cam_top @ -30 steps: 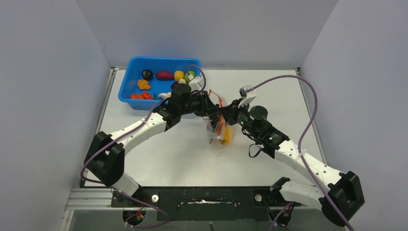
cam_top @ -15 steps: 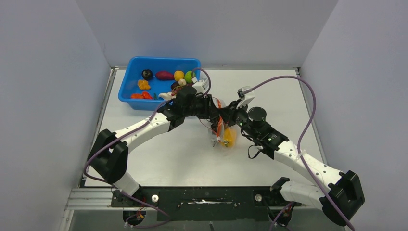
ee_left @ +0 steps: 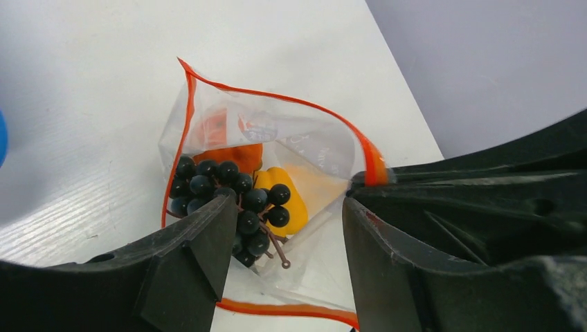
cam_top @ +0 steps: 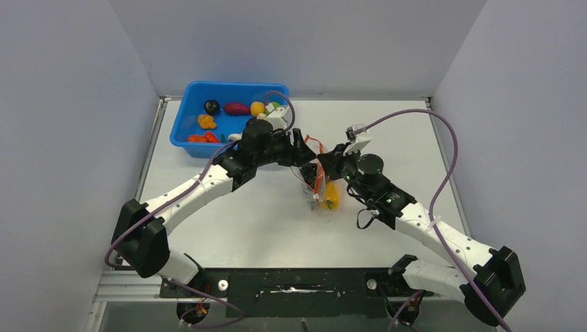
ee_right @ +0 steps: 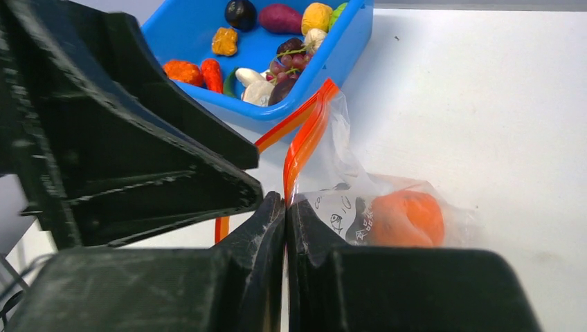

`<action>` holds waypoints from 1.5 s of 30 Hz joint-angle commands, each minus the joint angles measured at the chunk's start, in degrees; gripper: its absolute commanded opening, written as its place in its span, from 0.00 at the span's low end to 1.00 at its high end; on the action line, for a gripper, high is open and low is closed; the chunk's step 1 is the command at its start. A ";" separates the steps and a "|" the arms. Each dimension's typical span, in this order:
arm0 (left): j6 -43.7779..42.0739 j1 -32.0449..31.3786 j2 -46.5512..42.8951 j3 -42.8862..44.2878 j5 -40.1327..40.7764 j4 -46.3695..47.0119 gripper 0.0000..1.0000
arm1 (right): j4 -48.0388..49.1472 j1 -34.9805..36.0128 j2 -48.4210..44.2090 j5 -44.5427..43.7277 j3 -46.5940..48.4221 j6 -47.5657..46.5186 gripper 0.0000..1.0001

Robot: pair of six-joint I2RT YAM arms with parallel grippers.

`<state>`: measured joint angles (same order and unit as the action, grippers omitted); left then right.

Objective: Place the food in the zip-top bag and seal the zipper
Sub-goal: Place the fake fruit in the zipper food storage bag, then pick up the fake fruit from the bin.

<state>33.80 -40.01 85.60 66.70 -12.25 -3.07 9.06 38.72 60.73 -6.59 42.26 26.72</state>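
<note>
Hidden: seen from above, the left arm's wrist covers the near right corner of the bin [cam_top: 181,131]. Both claws mask the top of the bag [cam_top: 320,188], and its load shows there as dark grapes and a yellow pepper. Whether the bag's bottom touches the table [cam_top: 242,214] cannot be told.
Bin: back left, with loose food [cam_top: 207,122] inside.
Left arm: reaches up and right from its base, elbow bent, wrist just right of the bin.
Left claw [ee_left: 287,200]: wide open, gripping nothing, one finger on each side of the bag's mouth.
Bag: mid-table between the two claws, mouth gaping. Inside are dark grapes [ee_left: 208,181], a yellow pepper [ee_left: 301,205] and an orange piece [ee_left: 239,155].
Zipper [ee_left: 273,96]: unsealed, its two sides spread apart.
Right arm: stretches up and left from its base, wrist beside the bag.
Right claw [ee_right: 285,204]: clamped tight on the zipper at one end of the mouth.
Change: in half a second the left arm has drawn back slightly toward the bin. The right arm and bag sit about where they were.
</note>
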 commanded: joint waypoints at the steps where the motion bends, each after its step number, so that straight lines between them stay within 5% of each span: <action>1: -2.40 -0.11 -4.92 2.90 2.28 1.61 0.57 | 1.42 0.39 -1.53 -3.42 1.04 0.94 0.00; 8: -8.11 2.31 -6.50 4.55 9.09 -4.02 0.58 | -1.44 0.22 -3.52 -7.92 0.28 0.03 0.00; 18: -15.53 13.88 -2.13 7.93 15.99 -7.57 0.58 | -1.90 -0.13 -7.85 -9.41 -1.94 -3.12 0.00; 26: -18.76 21.36 9.50 15.55 19.44 -7.64 0.58 | -0.85 -0.47 -9.72 -6.77 -2.48 -6.70 0.00; 36: -22.01 25.27 27.25 30.44 15.19 -6.19 0.73 | -4.01 -1.18 -10.45 -7.99 -1.22 -7.95 0.00; 45: -21.21 28.01 39.34 40.54 14.25 -2.68 0.57 | -6.76 -1.27 -11.28 -8.33 -0.66 -5.42 0.00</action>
<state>12.93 -13.76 121.91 101.73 3.62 -10.66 0.89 37.80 51.16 -13.54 38.61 20.25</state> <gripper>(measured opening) 0.589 0.031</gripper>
